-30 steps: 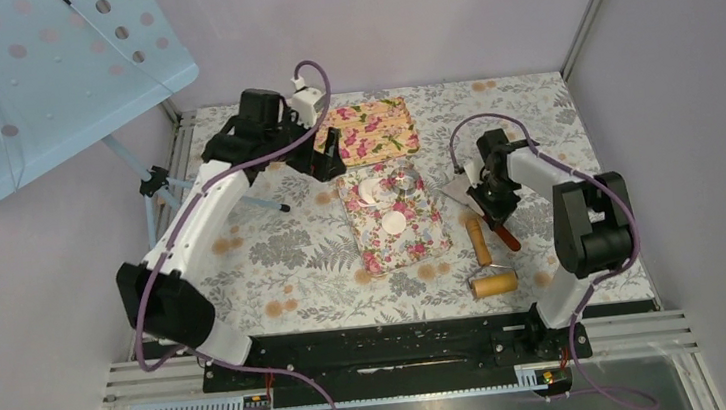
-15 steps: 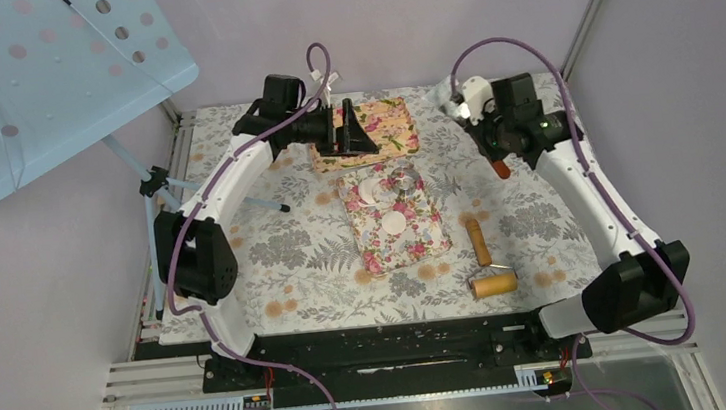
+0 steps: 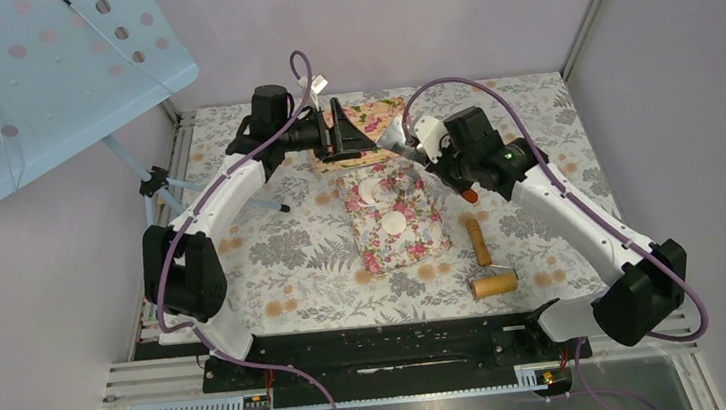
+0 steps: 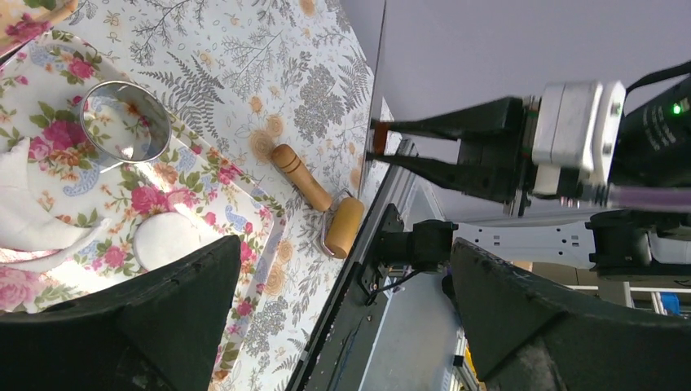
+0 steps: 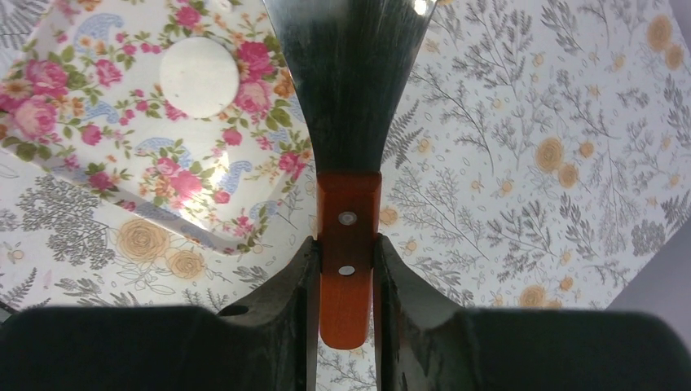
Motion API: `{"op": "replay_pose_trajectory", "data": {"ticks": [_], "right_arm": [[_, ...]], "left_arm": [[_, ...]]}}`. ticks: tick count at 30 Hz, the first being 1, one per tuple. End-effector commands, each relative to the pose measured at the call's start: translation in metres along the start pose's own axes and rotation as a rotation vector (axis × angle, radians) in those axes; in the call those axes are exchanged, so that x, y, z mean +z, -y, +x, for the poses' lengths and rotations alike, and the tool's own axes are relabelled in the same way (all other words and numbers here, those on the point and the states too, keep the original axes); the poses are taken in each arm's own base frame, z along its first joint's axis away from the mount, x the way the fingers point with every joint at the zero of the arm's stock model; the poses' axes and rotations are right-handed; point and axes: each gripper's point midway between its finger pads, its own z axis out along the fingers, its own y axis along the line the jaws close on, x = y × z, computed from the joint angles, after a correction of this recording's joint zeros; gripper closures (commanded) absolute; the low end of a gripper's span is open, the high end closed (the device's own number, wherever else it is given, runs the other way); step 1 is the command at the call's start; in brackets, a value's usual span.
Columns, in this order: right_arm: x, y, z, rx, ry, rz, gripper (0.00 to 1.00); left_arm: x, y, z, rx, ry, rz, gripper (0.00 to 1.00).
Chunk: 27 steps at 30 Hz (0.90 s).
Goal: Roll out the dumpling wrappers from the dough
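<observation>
Left gripper point(image 3: 350, 134): fingers spread wide, holding nothing. It hangs over the far floral board point(image 3: 382, 115), beyond the work.

Near floral board point(image 3: 413, 248), centre of table: one round dumpling wrapper point(image 3: 396, 223) lies flat in the middle of it. An irregular sheet of dough point(image 4: 24, 220) lies toward the far-left corner, and the metal ring point(image 4: 126, 120) stands just right of that sheet. All three sit apart from each other.

Right gripper point(image 5: 347, 244): clamped on the orange handle of the scraper point(image 5: 354, 77). The blade points away from the wrist toward the far left, above the board's far-right part. From your right wrist camera the wrapper sits left of the blade, off its line and not under it. Judged from that, you would have to swing the edge leftward to meet it.

Roller point(image 3: 494, 283): on the table right of the board, untouched. Its long axis runs near to far, with the barrel toward the bases and the handle pointing away. The right arm is plainly the nearer one, but that hand is occupied.
</observation>
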Motion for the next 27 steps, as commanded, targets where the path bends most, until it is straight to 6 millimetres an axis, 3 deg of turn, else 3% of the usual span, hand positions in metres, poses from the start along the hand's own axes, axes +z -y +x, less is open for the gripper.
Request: {"op": "replay_pose_trajectory", "data": {"ticks": [1,11,15,18,27], "right_arm": [[-0.004,-0.012,-0.019,-0.047,0.068,-0.006,1.0],[0.007,-0.04,-0.03,-0.118,0.05,-0.048,1.0],[0.013,-0.048,-0.031,-0.152,0.035,-0.055,1.0],[0.016,-0.05,-0.03,-0.189,0.024,-0.035,1.0],[0.021,-0.045,-0.028,-0.247,0.009,0.017,1.0]], "left_arm": [[0.0,0.01,-0.012,0.053,0.045,0.01,0.01],[0.021,-0.007,0.007,0.036,-0.015,-0.006,0.01],[0.035,-0.014,0.02,0.026,-0.064,-0.002,0.09],[0.043,-0.016,0.029,0.015,-0.101,0.012,0.27],[0.05,-0.016,0.038,-0.001,-0.156,0.055,0.93]]}}
